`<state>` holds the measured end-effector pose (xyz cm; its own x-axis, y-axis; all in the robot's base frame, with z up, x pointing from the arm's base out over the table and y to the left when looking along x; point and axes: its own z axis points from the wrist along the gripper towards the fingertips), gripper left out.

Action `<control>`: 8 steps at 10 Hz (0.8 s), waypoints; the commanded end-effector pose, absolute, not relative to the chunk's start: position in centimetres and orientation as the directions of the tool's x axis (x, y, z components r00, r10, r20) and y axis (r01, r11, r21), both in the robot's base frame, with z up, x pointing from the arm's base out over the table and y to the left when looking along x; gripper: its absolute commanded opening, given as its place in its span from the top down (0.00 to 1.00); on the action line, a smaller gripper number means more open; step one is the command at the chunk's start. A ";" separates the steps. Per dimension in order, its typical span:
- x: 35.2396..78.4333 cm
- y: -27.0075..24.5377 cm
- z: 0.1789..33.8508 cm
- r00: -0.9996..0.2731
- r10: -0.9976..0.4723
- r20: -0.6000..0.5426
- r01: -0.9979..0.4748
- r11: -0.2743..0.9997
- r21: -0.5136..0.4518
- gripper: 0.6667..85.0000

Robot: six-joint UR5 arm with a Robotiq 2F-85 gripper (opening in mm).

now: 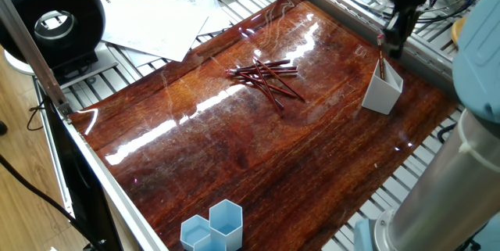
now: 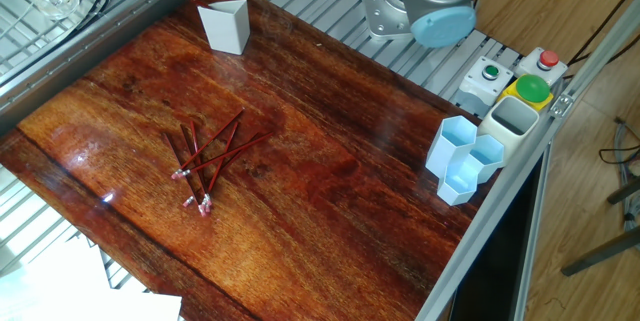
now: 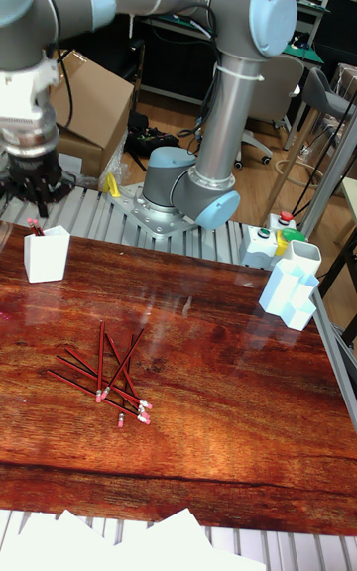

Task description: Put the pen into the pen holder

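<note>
The pincer (image 3: 38,202) hung above the pen holder (image 1: 383,91) at the upper right of the bench (image 1: 234,149), gripping nothing; its opening width could not be determined. One pen (image 1: 380,62) stood inside the holder, leaning on its rim. Loose pens (image 1: 266,75) lay piled near the bench centre.

I can't tell the gripper's (image 3: 40,196) jaw gap above the pen holder (image 3: 46,254), blurred fingertips, pen (image 1: 380,65) inside mostly hidden by its wall, gripper cropped at the other fixed view's top edge
</note>
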<state>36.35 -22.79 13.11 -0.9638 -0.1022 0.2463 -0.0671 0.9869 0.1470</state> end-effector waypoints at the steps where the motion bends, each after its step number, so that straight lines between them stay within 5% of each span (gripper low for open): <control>1: 36.7 -21.4 10.9 -0.972 -0.083 0.221 -0.051 0.988 0.148 1.00; 8: 38.6 -21.2 9.0 -0.989 -0.079 0.125 -0.060 0.987 0.150 1.00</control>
<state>37.54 -21.47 9.35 -0.9813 -0.0880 0.1712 -0.0631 0.9873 0.1459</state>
